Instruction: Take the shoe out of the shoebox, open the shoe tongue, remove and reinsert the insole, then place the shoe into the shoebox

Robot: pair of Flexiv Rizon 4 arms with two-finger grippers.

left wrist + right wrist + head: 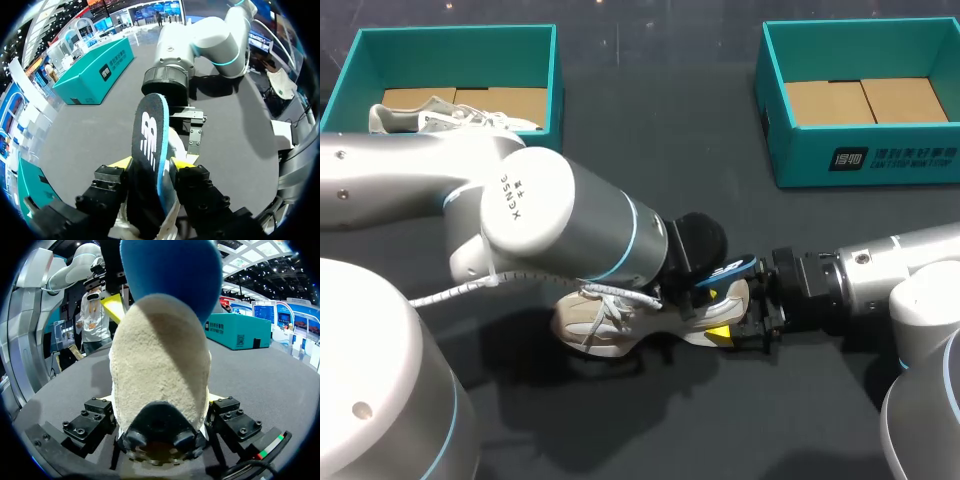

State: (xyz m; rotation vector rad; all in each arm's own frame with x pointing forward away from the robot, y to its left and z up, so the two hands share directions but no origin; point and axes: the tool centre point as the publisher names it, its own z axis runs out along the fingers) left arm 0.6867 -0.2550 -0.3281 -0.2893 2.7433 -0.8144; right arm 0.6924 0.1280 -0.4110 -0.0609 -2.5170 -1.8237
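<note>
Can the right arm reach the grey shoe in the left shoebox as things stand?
Probably not: its claw is shut on the beige shoe at the heel, and the left arm lies across the way.

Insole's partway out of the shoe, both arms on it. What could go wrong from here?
1. The left fingers clamp the insole near one end; the long free part ahead of them may bend or slip.
2. The right fingers hold the shoe only at the heel; a sticking insole may drag it loose.
3. Loose laces lie under the left arm and may snag.
</note>
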